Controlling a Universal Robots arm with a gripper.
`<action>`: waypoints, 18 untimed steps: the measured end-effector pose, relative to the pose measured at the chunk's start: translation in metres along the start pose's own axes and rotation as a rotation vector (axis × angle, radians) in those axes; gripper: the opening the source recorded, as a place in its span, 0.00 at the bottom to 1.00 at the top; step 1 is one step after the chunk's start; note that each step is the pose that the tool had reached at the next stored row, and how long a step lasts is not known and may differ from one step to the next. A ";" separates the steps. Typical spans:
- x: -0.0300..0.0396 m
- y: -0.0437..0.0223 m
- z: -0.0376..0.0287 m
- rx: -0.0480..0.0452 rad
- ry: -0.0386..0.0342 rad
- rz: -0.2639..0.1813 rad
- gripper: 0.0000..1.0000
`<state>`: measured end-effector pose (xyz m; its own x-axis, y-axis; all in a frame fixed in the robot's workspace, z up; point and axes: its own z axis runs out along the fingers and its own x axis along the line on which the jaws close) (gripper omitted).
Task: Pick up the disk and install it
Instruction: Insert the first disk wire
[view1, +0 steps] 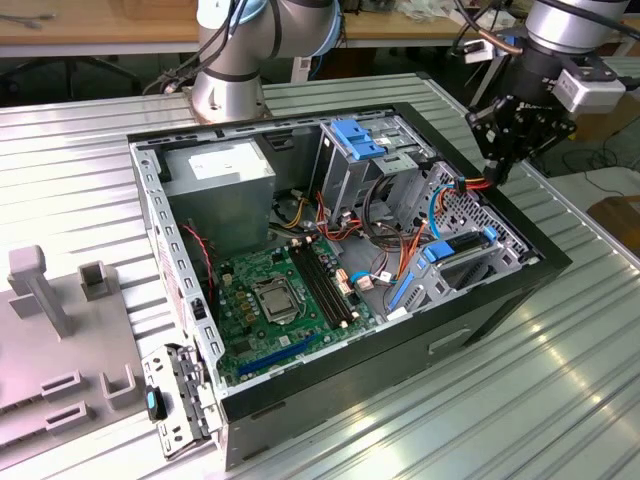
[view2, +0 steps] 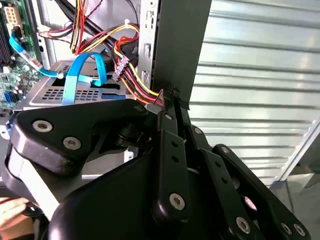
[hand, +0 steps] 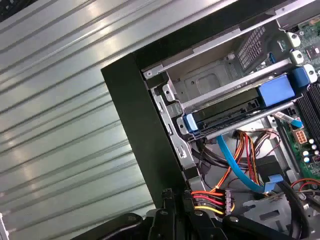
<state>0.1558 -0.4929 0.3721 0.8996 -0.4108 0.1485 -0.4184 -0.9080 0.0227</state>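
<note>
Open computer case (view1: 400, 372) — motherboard (view1: 268, 300), grey power supply (view1: 222, 190)

- The disk (hand: 227, 111) is a flat, dark-grey drive in a bright blue carrier frame, with a broad blue tab at one end and a smaller blue piece at the other.
- It lies flat between the rails of the metal cage (hand: 210, 82), by a corner of the case (hand: 145, 130).
- In the exterior view, the disk (view1: 462, 248) sits at the exterior view's right of the case.
</note>
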 end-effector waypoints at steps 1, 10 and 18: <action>0.0000 0.0000 0.0000 -0.0036 -0.0005 0.023 0.16; -0.0110 0.0051 -0.0015 -0.0104 -0.0015 0.069 0.16; -0.0185 0.0086 -0.0026 -0.0221 -0.0033 0.147 0.16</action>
<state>0.1352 -0.4930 0.3721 0.8286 -0.5398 0.1486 -0.5485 -0.8358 0.0226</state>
